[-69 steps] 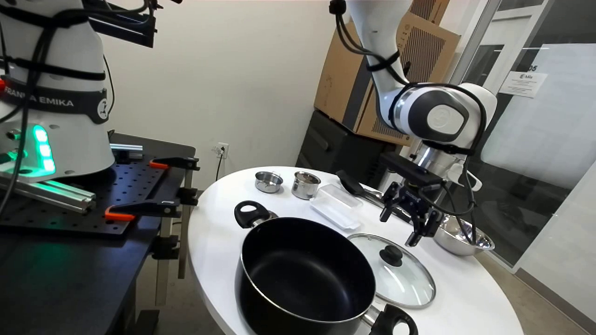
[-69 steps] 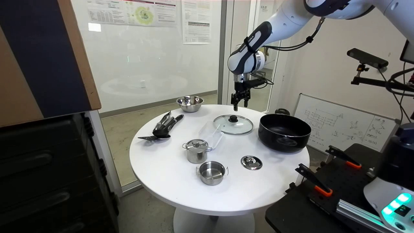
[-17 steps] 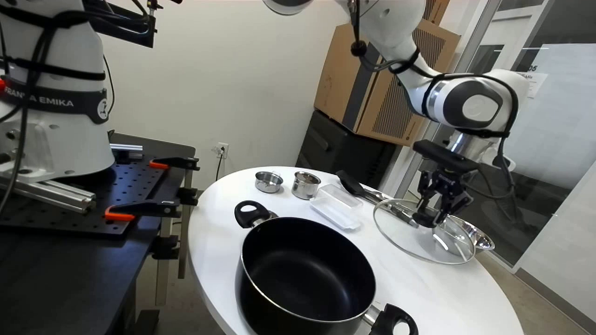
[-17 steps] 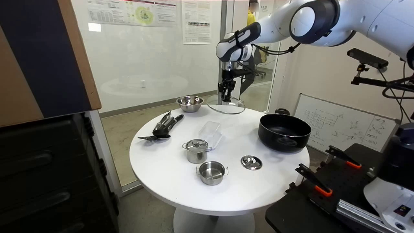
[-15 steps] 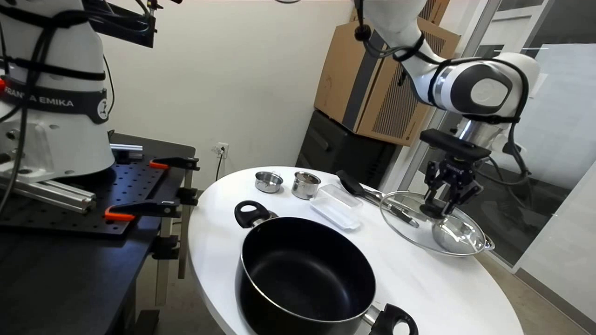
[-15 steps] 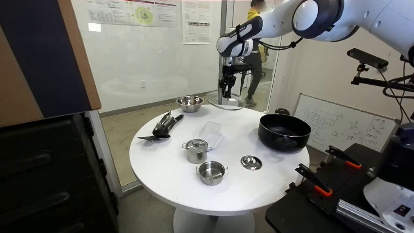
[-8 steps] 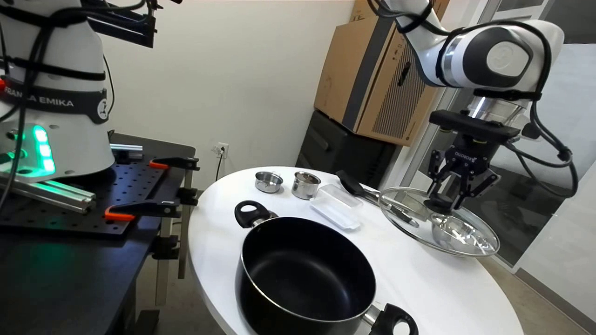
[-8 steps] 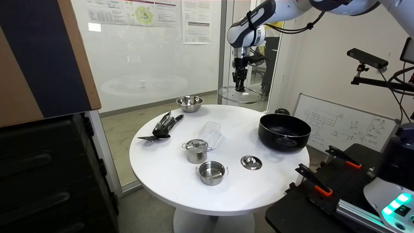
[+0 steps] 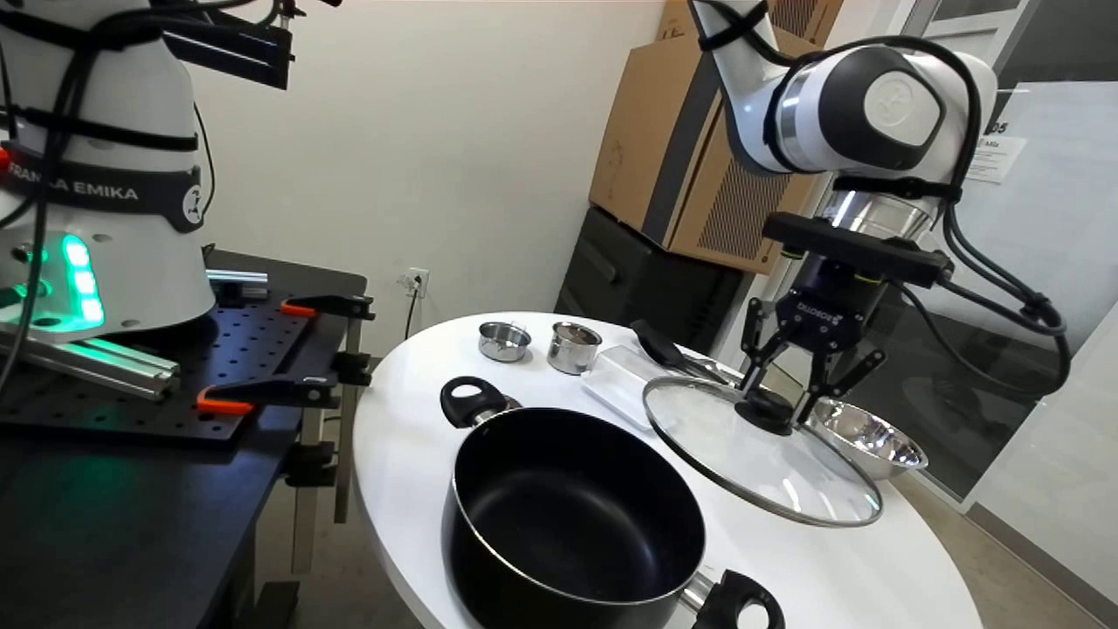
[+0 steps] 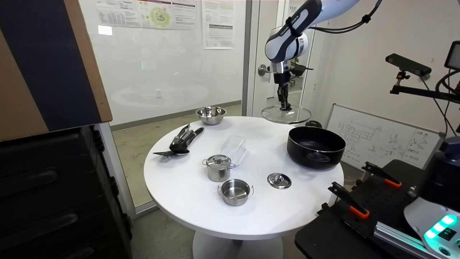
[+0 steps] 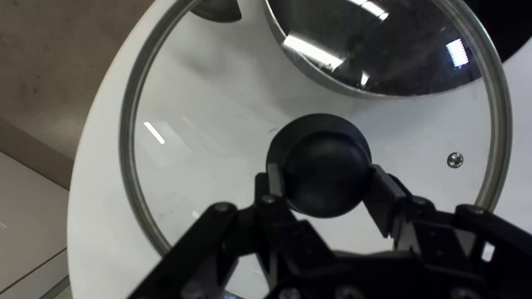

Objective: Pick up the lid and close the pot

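Showing lid (image 11: 322, 166) eyelet (image 11: 455, 160): wrist cam only

I read this room as a robotics lab. In an exterior view I see my robot base (image 9: 153, 275), lettered Franka Emika, and a perforated plate (image 9: 262, 354) with orange-tipped clamps (image 9: 275, 393). In an exterior view I also find a bracketed camera (image 10: 408, 66), a scribbled-on whiteboard (image 10: 382, 137), and printed posters (image 10: 160, 16) with tables and figures.
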You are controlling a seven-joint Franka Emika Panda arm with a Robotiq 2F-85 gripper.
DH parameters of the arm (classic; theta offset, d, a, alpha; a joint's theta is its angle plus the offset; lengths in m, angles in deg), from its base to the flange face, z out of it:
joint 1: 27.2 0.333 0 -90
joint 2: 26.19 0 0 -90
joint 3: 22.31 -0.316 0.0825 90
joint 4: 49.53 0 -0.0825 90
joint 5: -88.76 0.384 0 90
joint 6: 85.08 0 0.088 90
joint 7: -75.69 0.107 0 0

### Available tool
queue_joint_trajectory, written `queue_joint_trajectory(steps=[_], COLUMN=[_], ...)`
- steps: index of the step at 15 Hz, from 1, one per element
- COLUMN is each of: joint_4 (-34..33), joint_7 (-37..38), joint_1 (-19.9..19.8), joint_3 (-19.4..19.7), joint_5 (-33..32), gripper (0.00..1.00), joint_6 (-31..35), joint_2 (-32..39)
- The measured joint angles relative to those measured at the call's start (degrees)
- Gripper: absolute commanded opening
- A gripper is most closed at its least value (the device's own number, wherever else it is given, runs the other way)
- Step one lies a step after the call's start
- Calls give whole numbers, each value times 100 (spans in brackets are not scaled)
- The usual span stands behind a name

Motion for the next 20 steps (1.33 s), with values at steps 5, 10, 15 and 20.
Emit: queue_joint_trajectory(steps=[5,10,15,20], joint_4=[856,949,1870,2876], joint_7=[-9,-9,-228,-620], joint_1=[45,40,-113,-419], joint_3=[22,25,130,154], joint_5=[-203,-192,-201,-186], gripper=[50,25,25,25], joint_6=[475,536,1450,2175], joint_2=[-439,-442,-520,-1067])
